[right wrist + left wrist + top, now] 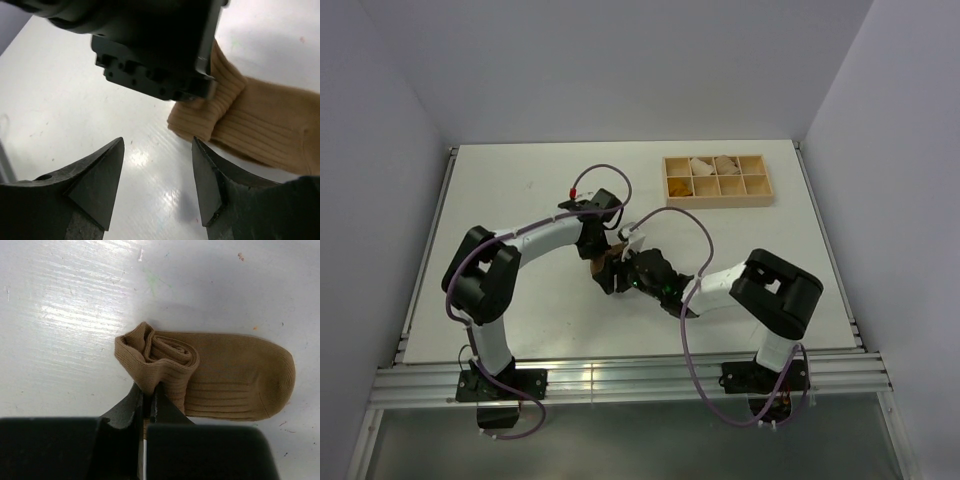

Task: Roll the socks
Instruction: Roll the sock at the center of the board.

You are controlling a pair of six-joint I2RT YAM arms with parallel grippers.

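A tan ribbed sock (230, 377) lies flat on the white table, its cuff end rolled up into a short coil (160, 352). My left gripper (146, 394) is shut on the near edge of that rolled part. In the top view both grippers meet at the sock (601, 263) in the middle of the table, the left gripper (592, 245) coming from the left. My right gripper (157, 145) is open with only bare table between its fingers, just beside the sock (270, 130). The left gripper's black body (155, 45) hangs above the sock in the right wrist view.
A wooden tray (717, 198) with several compartments stands at the back right, with pale bundles (702, 166) in two back cells. Grey walls close in the table on three sides. A metal rail runs along the near edge (620, 380).
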